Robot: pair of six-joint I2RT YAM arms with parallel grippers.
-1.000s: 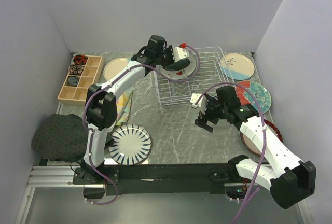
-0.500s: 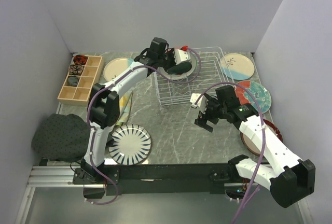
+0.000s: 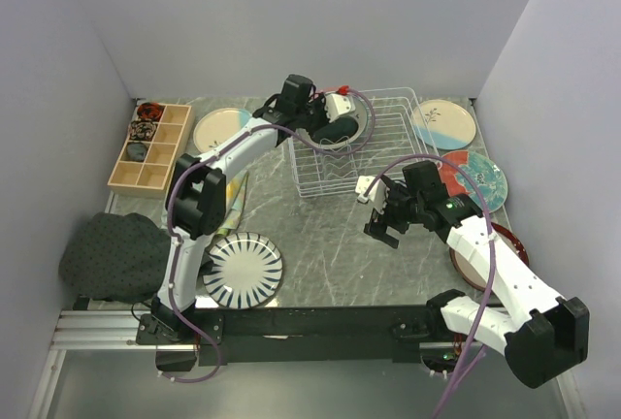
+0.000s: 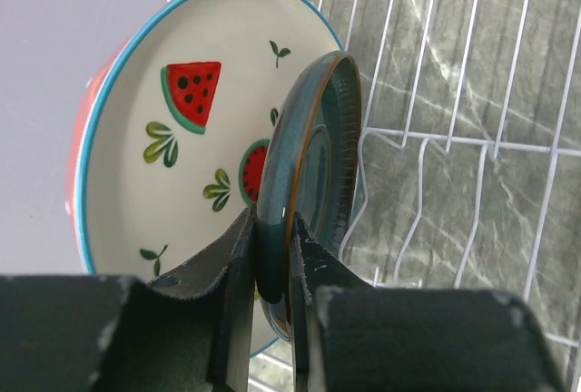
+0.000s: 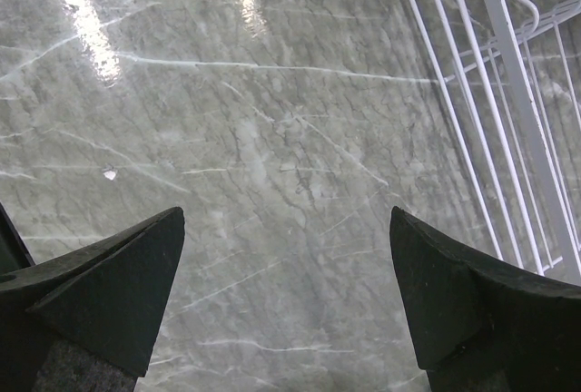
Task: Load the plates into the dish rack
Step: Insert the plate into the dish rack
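The dish rack (image 3: 408, 138) lies below the left gripper (image 4: 270, 229), which has edged further over it. The watermelon plate (image 4: 182, 138) stands just beyond the fingers. Narrowly pinched between them, on edge, the dark teal plate (image 4: 318, 156) looks close to slotting. The right gripper (image 5: 286, 229) has not moved and gapes wide, empty.

- The dark teal plate (image 4: 318, 156) had a glossy glaze.
- The watermelon-print plate (image 4: 154, 102) looked smooth, shiny.
- The dish rack (image 3: 398, 143) was white-coated wire.
- The table (image 5: 272, 138) was polished, grey-veined, glare-streaked.
- At ten o'clock, the compartmented box (image 3: 136, 186) was matt wood.
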